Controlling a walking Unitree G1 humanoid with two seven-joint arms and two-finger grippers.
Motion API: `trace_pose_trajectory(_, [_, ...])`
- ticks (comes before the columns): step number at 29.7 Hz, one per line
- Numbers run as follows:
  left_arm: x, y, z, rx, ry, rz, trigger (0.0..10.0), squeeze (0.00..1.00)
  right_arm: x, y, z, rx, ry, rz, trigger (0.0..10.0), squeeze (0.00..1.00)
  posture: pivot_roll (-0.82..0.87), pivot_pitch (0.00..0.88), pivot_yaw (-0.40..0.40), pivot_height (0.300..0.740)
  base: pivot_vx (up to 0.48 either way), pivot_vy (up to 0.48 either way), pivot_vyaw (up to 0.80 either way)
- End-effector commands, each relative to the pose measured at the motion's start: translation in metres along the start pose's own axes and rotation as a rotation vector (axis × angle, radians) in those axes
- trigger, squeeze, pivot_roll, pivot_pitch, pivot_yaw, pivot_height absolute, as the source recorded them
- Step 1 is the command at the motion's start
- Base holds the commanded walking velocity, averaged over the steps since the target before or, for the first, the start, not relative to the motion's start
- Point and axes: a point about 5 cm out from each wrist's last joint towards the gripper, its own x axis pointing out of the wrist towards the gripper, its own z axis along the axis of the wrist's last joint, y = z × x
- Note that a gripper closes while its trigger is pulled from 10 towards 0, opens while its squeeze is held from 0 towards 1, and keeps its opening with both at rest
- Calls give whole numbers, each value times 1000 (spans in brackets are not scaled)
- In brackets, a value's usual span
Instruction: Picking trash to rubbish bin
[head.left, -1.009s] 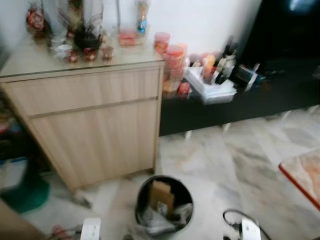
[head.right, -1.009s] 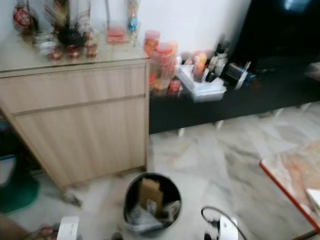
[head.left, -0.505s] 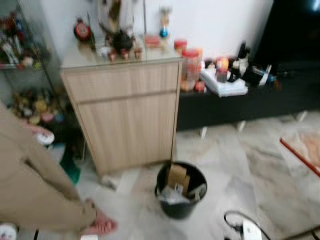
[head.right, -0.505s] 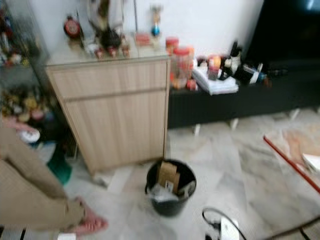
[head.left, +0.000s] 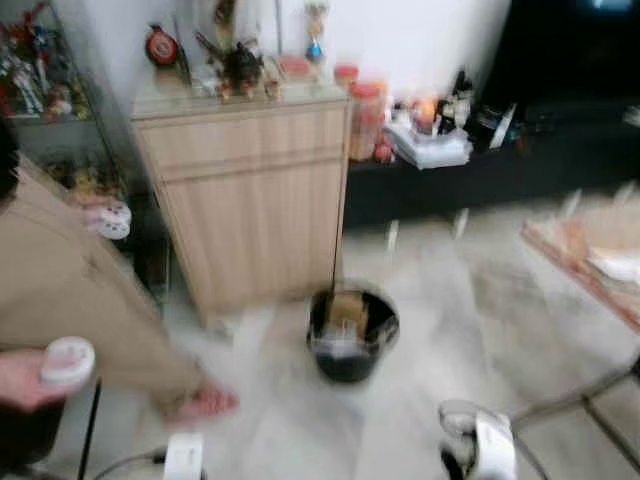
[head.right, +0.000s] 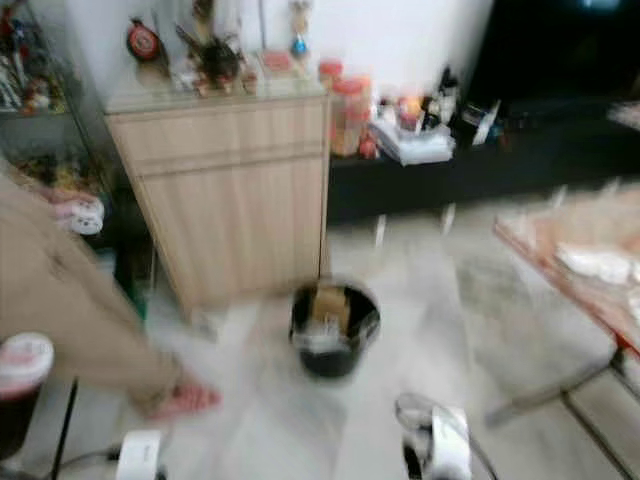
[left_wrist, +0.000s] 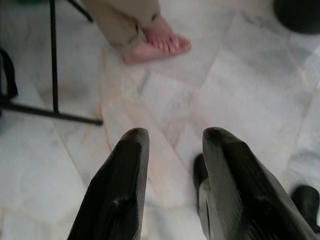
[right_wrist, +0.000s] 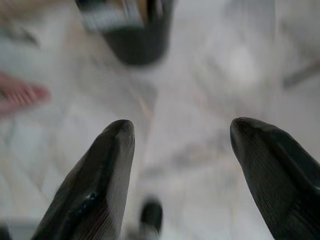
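A black rubbish bin (head.left: 351, 334) stands on the marble floor in front of the wooden cabinet, with a brown cardboard piece and crumpled trash inside it. My left gripper (left_wrist: 172, 137) hangs open over bare floor, holding nothing. My right gripper (right_wrist: 182, 131) is open too, wide apart, with the bin (right_wrist: 131, 27) ahead of its fingertips. The wrists of both arms show at the bottom of the eye views, the left wrist (head.left: 183, 458) and the right wrist (head.left: 488, 447).
A person in beige trousers (head.left: 70, 290) stands at the left, bare foot (left_wrist: 156, 41) near my left gripper, holding a white object (head.left: 68, 361). A wooden cabinet (head.left: 250, 190), a low black TV bench (head.left: 480, 165), a red-edged table (head.left: 590, 270) at right and a black stand (left_wrist: 52, 65).
The camera has pulled back and swung: the bin sits farther off and higher in view, the person fills more of the left, and the table at the right has come in. The picture is blurred.
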Motion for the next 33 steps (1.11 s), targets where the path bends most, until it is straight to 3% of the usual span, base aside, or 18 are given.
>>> trace_pose_trajectory(1, [4, -1, 20, -18, -82, 10, 10000, 0, 3, -1, 19, -32, -75, 12, 10000, 0, -22, 58, -63, 740, 0, 0, 0])
trace_pose_trajectory(7, [11, 0, 88, -22, -368, 49, 10000, 0, 13, 29, 85, -65, -308, 129, 10000, 0, -18, 54, -65, 740, 0, 0, 0])
trace_pose_trajectory(10, [10, -1, 107, -35, -448, 52, 10000, 0, 14, 41, 105, -83, -379, 171, 10000, 0, -17, 52, -65, 740, 0, 0, 0])
trace_pose_trajectory(12, [7, -3, 134, -41, -557, 58, 10000, 0, 12, 61, 134, -87, -485, 226, 10000, 0, -16, 49, -64, 740, 0, 0, 0])
trace_pose_trajectory(16, [3, -5, 151, -62, -625, 68, 10000, 0, 10, 75, 151, -82, -546, 257, 10000, 0, -12, 45, -63, 740, 0, 0, 0])
trace_pose_trajectory(18, [-2, -10, 170, -59, -698, 60, 10000, 0, 6, 90, 170, -69, -614, 293, 10000, 0, -12, 45, -63, 740, 0, 0, 0])
trace_pose_trajectory(22, [-9, -15, 182, -35, -758, 43, 10000, 0, 4, 95, 178, -14, -643, 309, 10000, 0, -11, 35, -62, 740, 0, 0, -600])
trace_pose_trajectory(33, [-16, -14, 185, -13, -793, 44, 10000, 0, 5, 94, 171, -23, -634, 276, 10000, 0, -6, 13, -51, 740, 0, 0, -800])
